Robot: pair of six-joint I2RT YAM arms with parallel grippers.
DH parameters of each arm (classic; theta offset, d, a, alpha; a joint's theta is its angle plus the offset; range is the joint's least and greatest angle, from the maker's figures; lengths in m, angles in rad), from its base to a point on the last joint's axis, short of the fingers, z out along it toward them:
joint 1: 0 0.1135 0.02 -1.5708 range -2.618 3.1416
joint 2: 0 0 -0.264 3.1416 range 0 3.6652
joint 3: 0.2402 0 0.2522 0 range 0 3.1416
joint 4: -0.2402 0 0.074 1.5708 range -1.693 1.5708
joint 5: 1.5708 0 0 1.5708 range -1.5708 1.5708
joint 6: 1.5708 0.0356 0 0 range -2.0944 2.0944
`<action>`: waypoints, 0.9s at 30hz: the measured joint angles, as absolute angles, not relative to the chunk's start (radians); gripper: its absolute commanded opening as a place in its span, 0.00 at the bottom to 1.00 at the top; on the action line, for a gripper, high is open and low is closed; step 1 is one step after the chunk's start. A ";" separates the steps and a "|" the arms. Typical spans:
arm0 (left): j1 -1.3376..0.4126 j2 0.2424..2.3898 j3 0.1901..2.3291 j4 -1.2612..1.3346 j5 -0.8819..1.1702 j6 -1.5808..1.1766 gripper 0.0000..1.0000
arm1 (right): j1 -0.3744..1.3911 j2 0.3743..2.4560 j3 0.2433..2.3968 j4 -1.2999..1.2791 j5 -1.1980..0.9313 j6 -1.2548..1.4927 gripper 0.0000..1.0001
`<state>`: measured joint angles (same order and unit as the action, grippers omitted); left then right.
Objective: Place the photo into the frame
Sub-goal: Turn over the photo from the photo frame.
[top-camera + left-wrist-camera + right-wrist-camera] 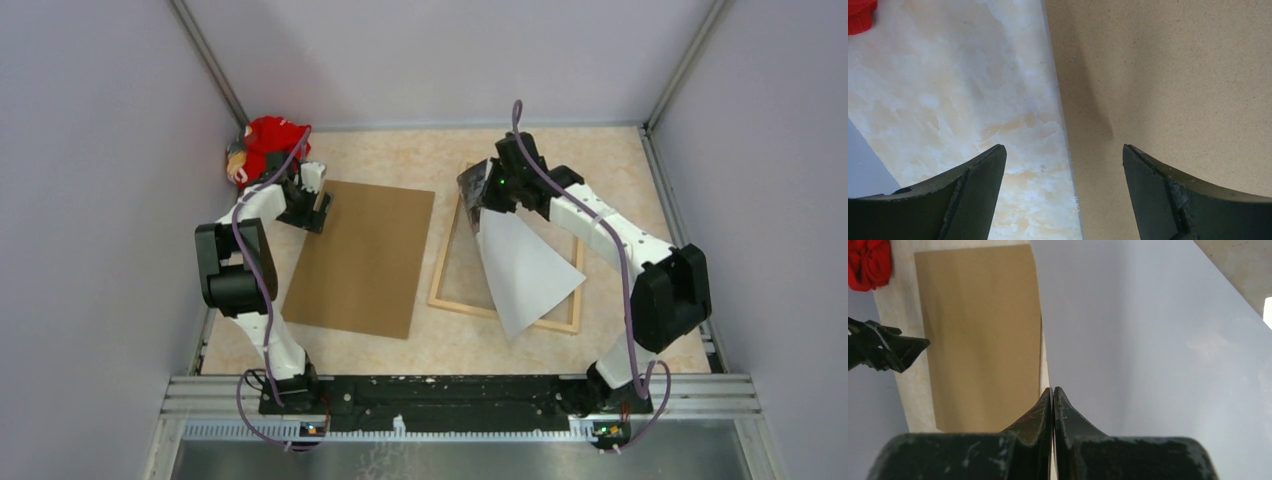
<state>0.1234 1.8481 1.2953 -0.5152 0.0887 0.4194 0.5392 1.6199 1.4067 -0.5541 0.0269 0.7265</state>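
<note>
Black fingers of the right gripper [1053, 390] are pinched tight on the photo [1148, 340] edge. Its pale back fans out ahead of them, tilted over the frame [465, 307] underneath. Left gripper [1063, 147] is spread wide, gripping nothing, straddling the brown backing board [1173, 75] edge on the marbled table [973, 100].

A brown board [362, 258] lies near a red toy [268, 143].
</note>
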 measured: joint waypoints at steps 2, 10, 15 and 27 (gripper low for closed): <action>0.123 1.848 1.294 -0.513 0.089 0.420 0.93 | 0.532 1.621 1.402 -0.548 0.027 0.762 0.00; 0.123 1.848 1.272 -0.493 0.085 0.420 0.92 | 0.518 1.615 1.331 -0.434 0.036 0.861 0.00; 0.123 1.848 1.266 -0.489 0.084 0.421 0.92 | 0.492 1.576 1.233 -0.315 -0.010 0.915 0.00; 0.123 1.848 1.266 -0.477 0.084 0.421 0.92 | 0.471 1.632 1.399 -0.464 -0.001 1.066 0.00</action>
<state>0.1234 1.8481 1.2655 -0.4774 0.0845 0.4210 0.4709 1.6321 1.3987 -0.4641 -0.0010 1.0660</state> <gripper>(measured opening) 0.923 0.004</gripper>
